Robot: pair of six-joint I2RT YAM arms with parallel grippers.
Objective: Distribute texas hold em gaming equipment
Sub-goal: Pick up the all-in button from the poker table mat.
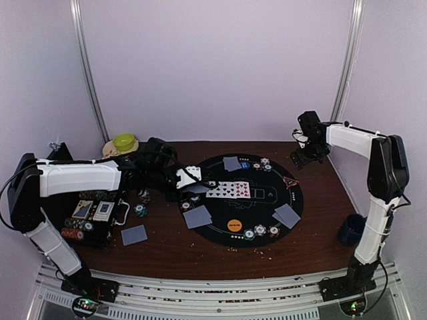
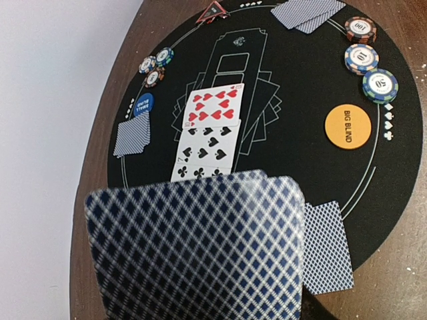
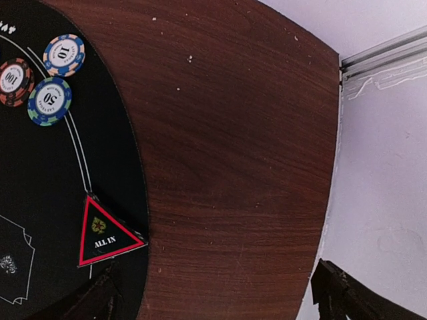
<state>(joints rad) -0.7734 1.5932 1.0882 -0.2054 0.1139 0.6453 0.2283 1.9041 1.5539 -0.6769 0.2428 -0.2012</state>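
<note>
left gripper (image 1: pixel 189 177) pinches two playing cards (image 2: pixel 200 247), hovering over the mat (image 2: pixel 300 100) beside the face-up row (image 2: pixel 207 137). Cards look light, thin, bendy, slick: best taken at an edge. Second arm: right gripper (image 3: pixel 213 303) spread wide, empty, near ALL IN marker (image 3: pixel 103 233).

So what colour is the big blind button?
The big blind button is orange; left wrist view.

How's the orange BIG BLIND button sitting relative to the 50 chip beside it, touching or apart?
Apart. The left wrist view shows a strip of bare black mat between the orange BIG BLIND button and the 50 chip.
</note>
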